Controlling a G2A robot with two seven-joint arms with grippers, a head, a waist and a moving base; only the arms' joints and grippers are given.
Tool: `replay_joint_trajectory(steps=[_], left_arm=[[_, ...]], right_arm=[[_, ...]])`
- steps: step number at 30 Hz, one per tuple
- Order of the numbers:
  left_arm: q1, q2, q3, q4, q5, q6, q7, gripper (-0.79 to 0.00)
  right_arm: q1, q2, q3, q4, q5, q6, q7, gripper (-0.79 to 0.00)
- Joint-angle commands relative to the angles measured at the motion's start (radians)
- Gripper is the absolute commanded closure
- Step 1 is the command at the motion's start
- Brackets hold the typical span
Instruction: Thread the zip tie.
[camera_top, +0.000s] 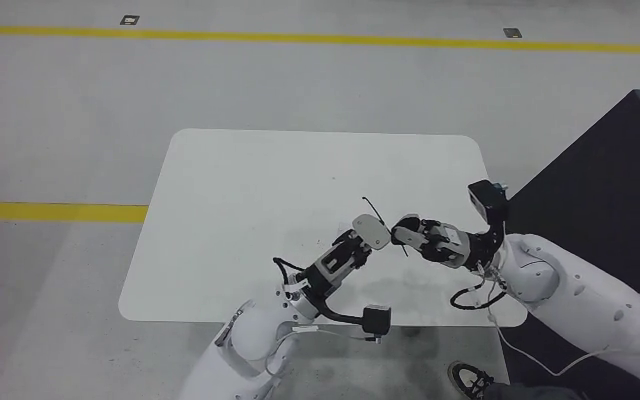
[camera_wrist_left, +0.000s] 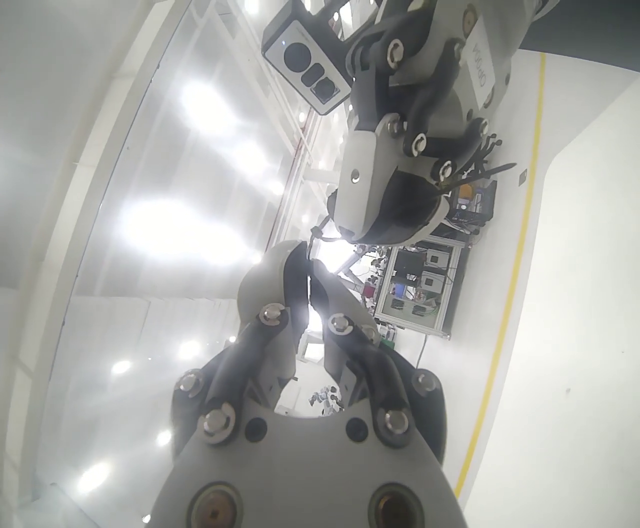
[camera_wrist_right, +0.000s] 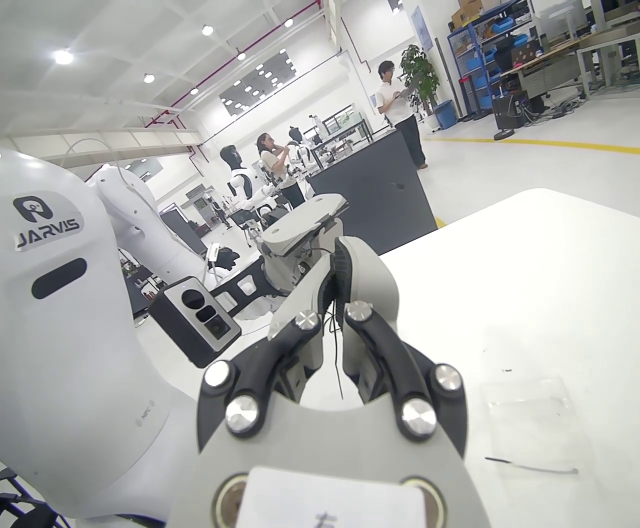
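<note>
- Gripping the zip tie (camera_wrist_left: 495, 171) from both ends just above the near part of the worktop (camera_top: 250, 180): left pincer (camera_wrist_left: 306, 252) pinched shut on 1 end, right pincer (camera_wrist_right: 337, 265) clamped on the strap, tips almost touching.
- Judged as mid-threading: ends brought together, loop apparently not yet closed; head slot too small to make out.
- Calling next for fine alignment of tail with slot, then a short straight push.
- Lying farther out on the worktop: 1 spare tie (camera_wrist_right: 530, 467) beside a clear bag (camera_wrist_right: 525, 400).
</note>
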Motion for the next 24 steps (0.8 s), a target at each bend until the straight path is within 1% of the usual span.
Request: replay_joint_trajectory(steps=[1,5,6,14,17,18,22,24], left_arm=[[0.002,0.000,0.000,-0.001,-0.006,-0.003,0.004,0.000],[0.002,0.001,-0.002,-0.003,-0.008,-0.006,0.003,0.000],[0.001,0.001,-0.002,-0.004,-0.007,-0.005,0.003,-0.068],[0.001,0.000,-0.002,-0.003,-0.010,-0.010,0.003,-0.022],[-0.001,0.000,-0.001,-0.003,-0.008,-0.012,0.005,-0.018],[-0.001,0.000,0.000,-0.003,-0.009,-0.013,0.004,0.000],[0.000,-0.001,-0.004,-0.001,-0.024,-0.009,-0.007,-0.022],[-0.002,-0.002,-0.012,-0.001,-0.034,-0.008,-0.024,-0.034]], right_arm=[[-0.009,-0.002,0.010,0.001,0.001,0.000,0.008,0.000],[-0.026,-0.006,0.032,-0.003,0.000,0.000,0.025,0.000],[-0.029,-0.008,0.039,-0.003,0.000,0.000,0.029,0.000],[-0.062,-0.018,0.082,-0.002,-0.001,0.000,0.059,0.000],[-0.073,-0.022,0.099,-0.004,0.002,0.000,0.068,0.000],[-0.077,-0.023,0.104,-0.005,0.002,0.000,0.072,0.000],[-0.087,-0.028,0.135,0.000,-0.015,0.000,0.074,0.000],[-0.090,-0.031,0.163,0.003,-0.056,0.000,0.057,0.000]])
